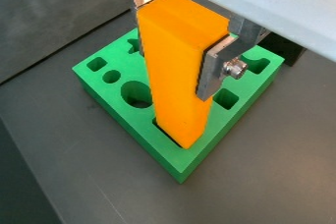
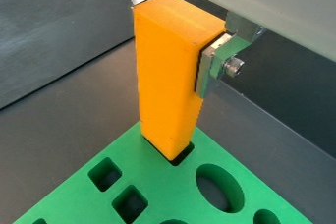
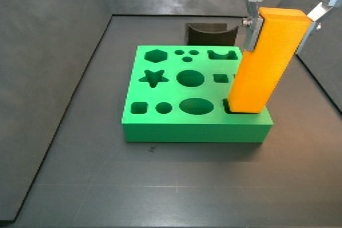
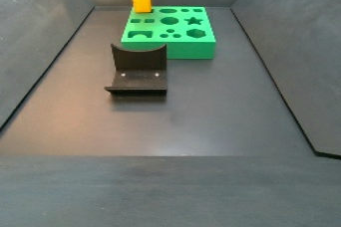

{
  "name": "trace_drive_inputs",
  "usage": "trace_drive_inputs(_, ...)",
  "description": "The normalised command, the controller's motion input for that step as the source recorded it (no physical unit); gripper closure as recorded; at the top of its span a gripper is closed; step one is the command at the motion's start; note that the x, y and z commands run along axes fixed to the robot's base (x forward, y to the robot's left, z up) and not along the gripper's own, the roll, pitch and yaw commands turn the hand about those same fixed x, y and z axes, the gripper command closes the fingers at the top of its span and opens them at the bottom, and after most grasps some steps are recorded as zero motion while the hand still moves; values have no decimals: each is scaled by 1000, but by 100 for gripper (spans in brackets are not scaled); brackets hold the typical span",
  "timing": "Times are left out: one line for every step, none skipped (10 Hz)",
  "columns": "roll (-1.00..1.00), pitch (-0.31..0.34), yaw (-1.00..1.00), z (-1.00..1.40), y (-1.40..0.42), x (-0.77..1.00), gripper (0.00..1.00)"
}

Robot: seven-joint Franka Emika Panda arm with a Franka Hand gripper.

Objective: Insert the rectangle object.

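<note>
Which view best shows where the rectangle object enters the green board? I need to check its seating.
A wrist view: the rectangle object, held by the gripper, is visibly just over its slot in the green board. Both side views show it upright, small or far.

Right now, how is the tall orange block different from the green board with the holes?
The rectangle object is orange-yellow; the green board is green. The rectangle object stands tall and upright, its lower end just over a slot at the board's edge, with the gripper around its upper part; the green board lies flat on the floor. The rectangle object has smooth faces; the green board has shaped holes. Both have straight edges.
</note>
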Motion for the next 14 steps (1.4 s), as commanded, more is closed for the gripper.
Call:
trace_drive_inputs(0,0,-209,-106,0,-263,100)
trace_drive_inputs(0,-11,-180,-57,0,-283,100)
trace_drive_inputs(0,-19,-91,-166,0,-109,100)
trace_drive_inputs(9,16,0,-374,-3,163,100)
trace_drive_inputs(0,70,0,-494,-86,437,100)
trace_drive_inputs(19,111,0,-514,-57,643,100)
trace_drive_inputs(37,100,0,-500,0,626,100)
trace_drive_inputs(33,70,43,-489,0,471,100)
trace_drive_inputs(0,1,34,-463,0,169,100)
trace_drive_inputs(0,0,31,-446,0,46,100)
trace_drive_inputs(0,0,11,-397,0,29,100)
trace_drive_inputs(-19,-19,0,-60,0,0,100)
trace_drive_inputs(-39,-114,0,-106,0,-31,100)
trace_drive_inputs(0,-74,31,-63,-49,-9,100)
